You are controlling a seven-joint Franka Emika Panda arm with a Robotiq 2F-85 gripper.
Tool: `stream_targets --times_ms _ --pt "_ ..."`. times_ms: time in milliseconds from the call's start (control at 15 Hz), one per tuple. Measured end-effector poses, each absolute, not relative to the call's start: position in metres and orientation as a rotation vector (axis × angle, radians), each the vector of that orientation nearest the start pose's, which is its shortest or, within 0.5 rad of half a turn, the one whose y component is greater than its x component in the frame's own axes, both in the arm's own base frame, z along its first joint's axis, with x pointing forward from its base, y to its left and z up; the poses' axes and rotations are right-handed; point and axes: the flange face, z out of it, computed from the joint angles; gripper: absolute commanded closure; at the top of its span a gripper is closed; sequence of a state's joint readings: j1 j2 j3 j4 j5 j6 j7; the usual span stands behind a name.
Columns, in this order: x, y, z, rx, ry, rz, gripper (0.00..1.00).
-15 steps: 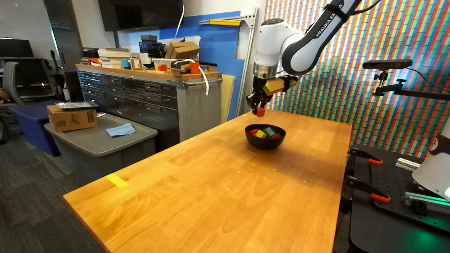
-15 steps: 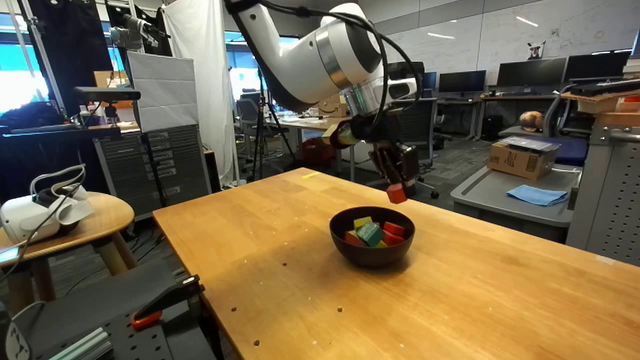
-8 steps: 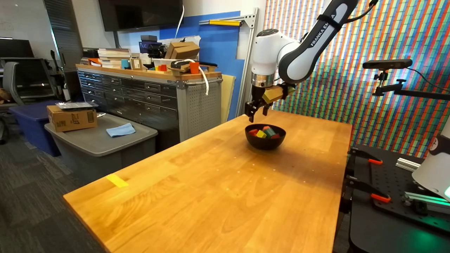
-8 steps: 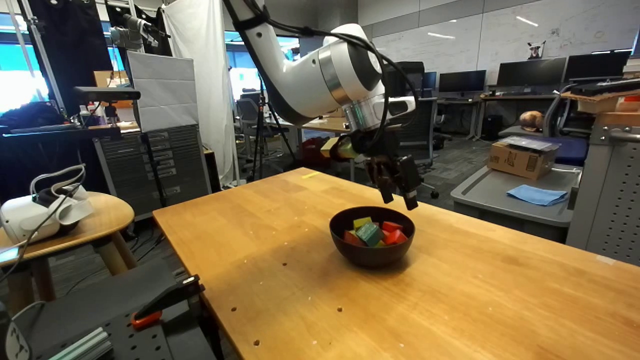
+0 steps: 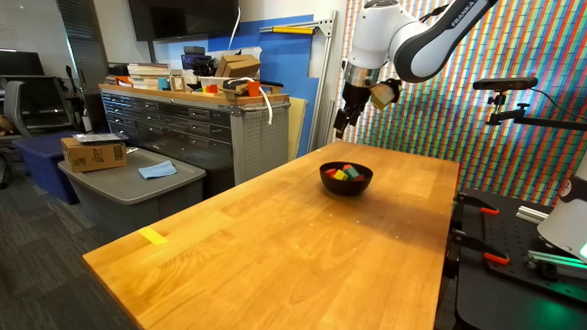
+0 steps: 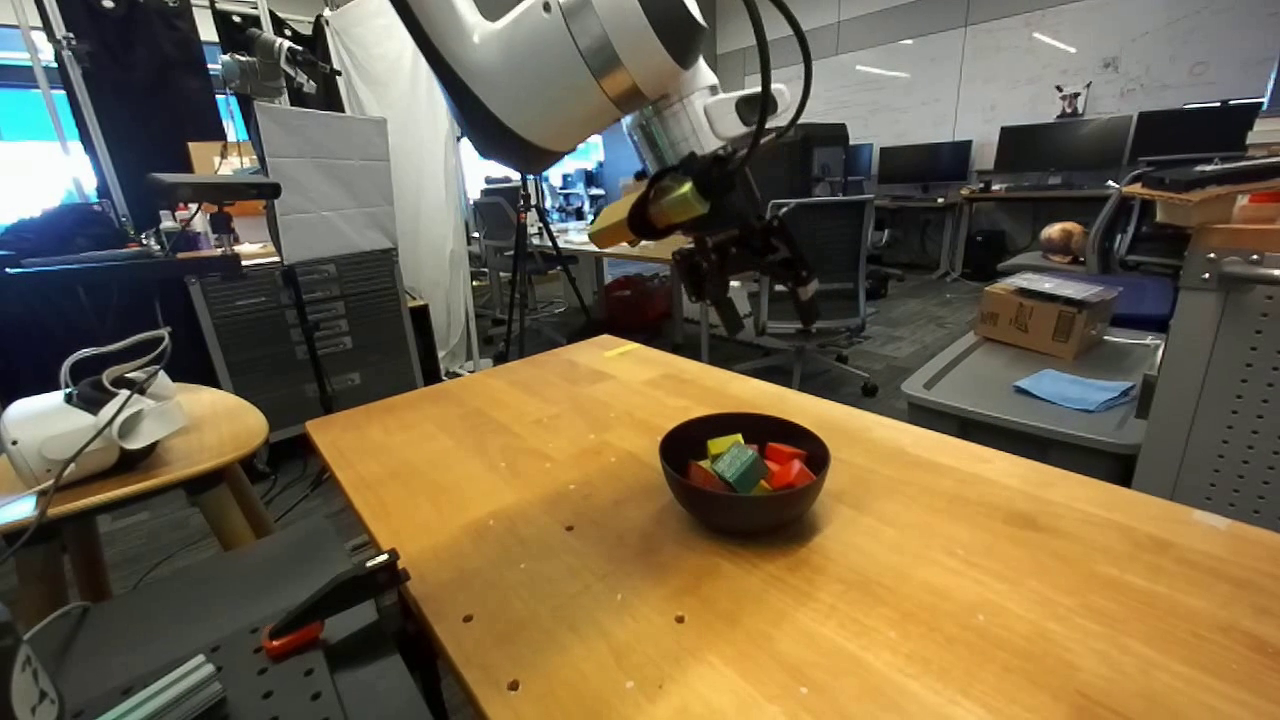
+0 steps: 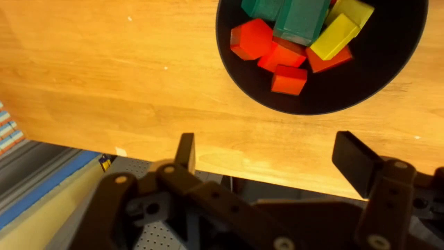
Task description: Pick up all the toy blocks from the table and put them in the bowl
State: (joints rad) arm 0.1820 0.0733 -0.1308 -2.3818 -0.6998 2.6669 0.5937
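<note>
Blocks (image 7: 289,81) of red, green and yellow colour lie together inside the bowl (image 6: 745,515), some of them resting upon others. From the wrist view I can count two green, two yellow and at least four red; a little more red shows between green and yellow, and I cannot tell whether it is a further piece. The bowl is only one, black and round, and it stands upright on the light wooden table (image 6: 950,600). The gripper (image 6: 770,318) hangs in the air, higher than the bowl and well apart from it. Its two fingers (image 7: 352,163) stand wide away from each other, and they have hold of nothing. On the table lies also one yellow strip (image 5: 153,235), in an exterior view near the left corner of the near end. At the right there, beside the table, are two orange-handled clamps (image 5: 496,258). To the left, beyond the table, stands one grey bin (image 5: 124,188), and on top of it are one cardboard box (image 5: 94,156) and one blue cloth (image 5: 158,169). Farther away is one drawer cabinet (image 5: 169,126). In an exterior view, at the left, one white headset (image 6: 40,440) rests on one round stool (image 6: 230,430).
</note>
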Motion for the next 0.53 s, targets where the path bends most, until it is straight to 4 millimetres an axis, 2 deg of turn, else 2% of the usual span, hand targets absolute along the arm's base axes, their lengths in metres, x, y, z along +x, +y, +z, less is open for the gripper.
stream_targets --times_ms 267,400,533 --pt "0.464 0.039 0.348 -3.327 -0.323 -0.712 0.0" --pt "0.448 0.036 0.355 -3.317 -0.354 -0.737 0.0" --pt "0.443 0.037 0.355 -3.315 -0.364 -0.739 0.0"
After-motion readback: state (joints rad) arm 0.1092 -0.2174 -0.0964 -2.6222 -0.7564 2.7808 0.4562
